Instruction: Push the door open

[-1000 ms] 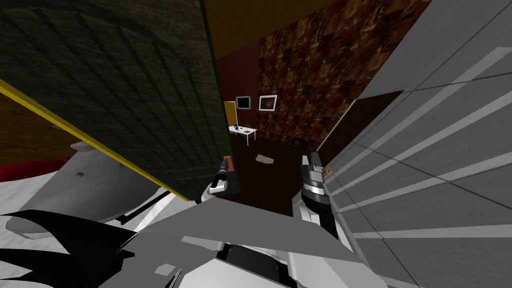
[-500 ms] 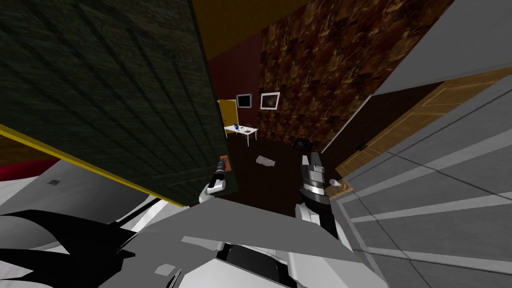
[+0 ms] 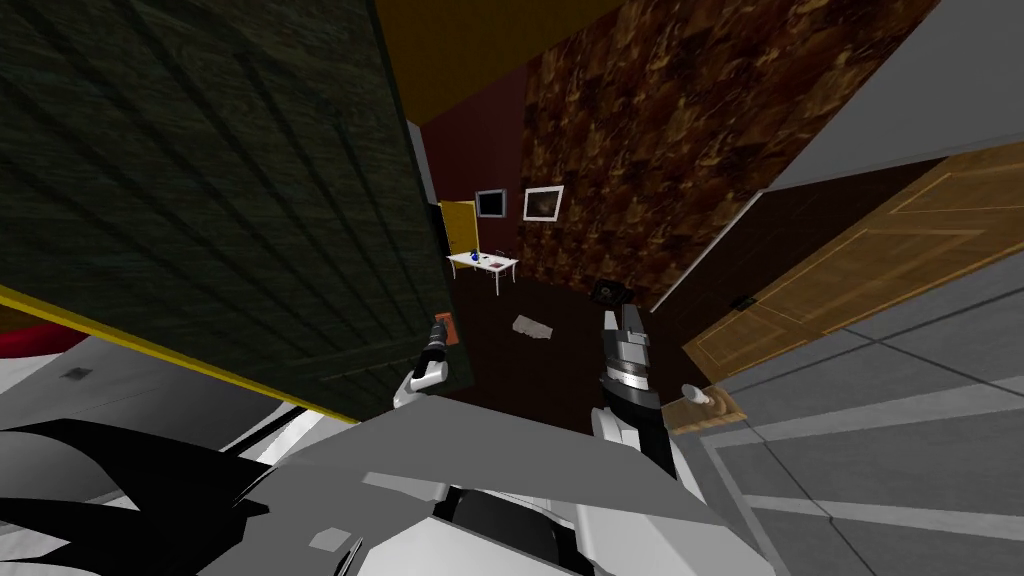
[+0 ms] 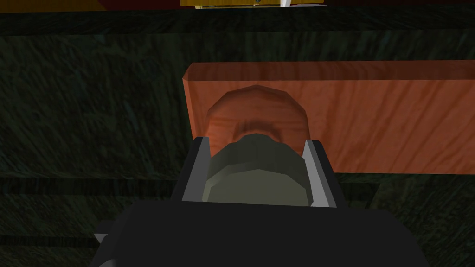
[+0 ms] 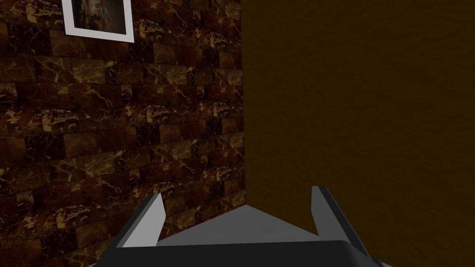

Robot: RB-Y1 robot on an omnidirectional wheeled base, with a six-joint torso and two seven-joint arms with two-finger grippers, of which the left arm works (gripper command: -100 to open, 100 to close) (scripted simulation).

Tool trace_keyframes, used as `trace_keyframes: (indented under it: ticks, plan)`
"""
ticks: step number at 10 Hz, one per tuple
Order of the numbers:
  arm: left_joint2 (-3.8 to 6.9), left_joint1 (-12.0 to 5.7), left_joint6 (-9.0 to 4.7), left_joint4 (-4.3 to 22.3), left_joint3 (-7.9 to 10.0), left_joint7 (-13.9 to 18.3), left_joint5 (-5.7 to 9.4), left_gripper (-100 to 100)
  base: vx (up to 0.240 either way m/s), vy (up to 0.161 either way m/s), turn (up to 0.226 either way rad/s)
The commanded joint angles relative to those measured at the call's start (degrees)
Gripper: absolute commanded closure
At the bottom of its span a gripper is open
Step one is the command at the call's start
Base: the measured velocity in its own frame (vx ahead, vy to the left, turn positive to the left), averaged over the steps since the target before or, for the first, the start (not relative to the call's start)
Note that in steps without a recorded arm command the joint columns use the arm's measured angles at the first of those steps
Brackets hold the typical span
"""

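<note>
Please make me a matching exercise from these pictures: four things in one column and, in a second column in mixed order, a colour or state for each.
Things:
1. left gripper
2. right gripper
3. plate behind the knob
4. small table

Colours or states:
a. white
b. jaws open, holding nothing
c. orange-brown
d. jaws shut on the knob

Pairs: 1-d, 2-b, 3-c, 4-a.

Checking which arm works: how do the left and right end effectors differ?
The left end effector is shut on the grey-green door knob; the right end effector is open, holding nothing. The left is at the dark green door; the right hangs free of it. Both have light grey blade fingers.
</note>
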Motion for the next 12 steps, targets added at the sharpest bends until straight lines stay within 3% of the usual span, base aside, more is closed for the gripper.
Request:
trace_keyframes:
  ticks: [1, 6, 10, 11, 12]
  plan:
    - [1.13, -0.10, -0.45, -0.31, 1.27, -0.05, 0.29, 100, 0.215, -0.011, 0.027]
    - [0.69, 0.62, -0.40, -1.25, 4.74, -0.67, 0.97, 100, 0.201, -0.009, 0.048]
    - [-1.60, 1.17, -0.37, -1.98, 7.41, -1.14, 1.50, 100, 0.214, -0.014, 0.062]
    - [-1.42, 1.19, 0.03, -1.66, 7.05, -1.22, 1.36, 100, 0.090, 0.002, 0.031]
    - [-0.20, 1.32, -0.11, -1.94, 8.32, -1.36, 1.67, 100, 0.116, 0.021, 0.023]
